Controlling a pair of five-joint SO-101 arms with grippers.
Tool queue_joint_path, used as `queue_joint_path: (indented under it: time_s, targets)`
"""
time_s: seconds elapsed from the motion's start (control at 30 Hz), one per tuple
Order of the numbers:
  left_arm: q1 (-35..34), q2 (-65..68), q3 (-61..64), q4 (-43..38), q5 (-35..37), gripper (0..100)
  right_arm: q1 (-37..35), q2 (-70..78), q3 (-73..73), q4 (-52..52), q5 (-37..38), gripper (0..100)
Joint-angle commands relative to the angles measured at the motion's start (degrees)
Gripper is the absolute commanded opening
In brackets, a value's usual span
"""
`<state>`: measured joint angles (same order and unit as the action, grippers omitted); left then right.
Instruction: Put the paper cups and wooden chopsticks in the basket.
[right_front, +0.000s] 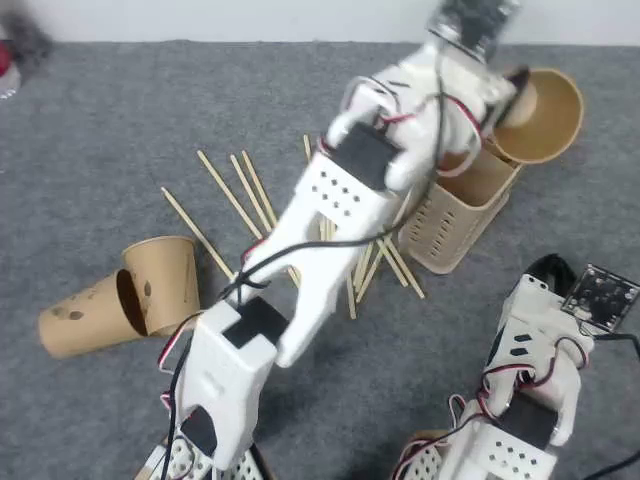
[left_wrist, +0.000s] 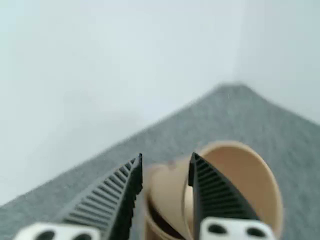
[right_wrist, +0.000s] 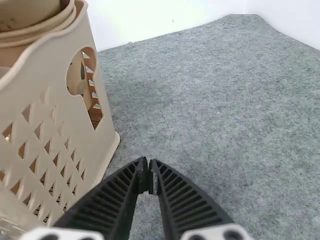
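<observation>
Standing on the grey worktop (right_front: 100, 150), the basket (right_front: 455, 235) has a paper cup (right_front: 548, 112) tipped at its far corner, mouth pointing outward past the rim. The left pincer (left_wrist: 166, 172) is letting go of the cup's wall, though the cup likely needs a shift inward. The right pincer (right_wrist: 150, 175), clenched on nothing, sits beside the basket.

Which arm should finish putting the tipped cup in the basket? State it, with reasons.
Left. The left gripper is letting go of the paper cup at the basket's far end. The right gripper is shut, empty, low beside the basket wall.
</observation>
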<state>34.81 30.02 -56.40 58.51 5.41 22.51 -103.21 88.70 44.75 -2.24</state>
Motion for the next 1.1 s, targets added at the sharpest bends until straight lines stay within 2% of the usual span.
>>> queue_joint_path:
  time_s: [0.0,0.3,0.47,0.63,1.07]
  targets:
    - [-3.78,-0.26,-1.71,-2.73,1.67,16,-0.40,-0.75,-0.70,-1.10,-0.62,0.7]
    - [-10.55,-2.11,-5.41,8.70,1.76,16,-0.48,-0.75,-0.62,-1.10,-0.62,0.8]
    - [-5.10,-2.46,-9.71,14.33,1.76,16,-1.98,-0.75,-0.70,-1.01,-0.53,0.8]
    - [1.85,-0.88,-8.66,10.55,1.76,16,-1.98,-0.75,-0.62,-0.92,1.41,0.8]
    - [-1.93,15.30,-9.27,-6.86,1.67,16,-2.51,-0.75,0.00,-1.01,2.29,0.8]
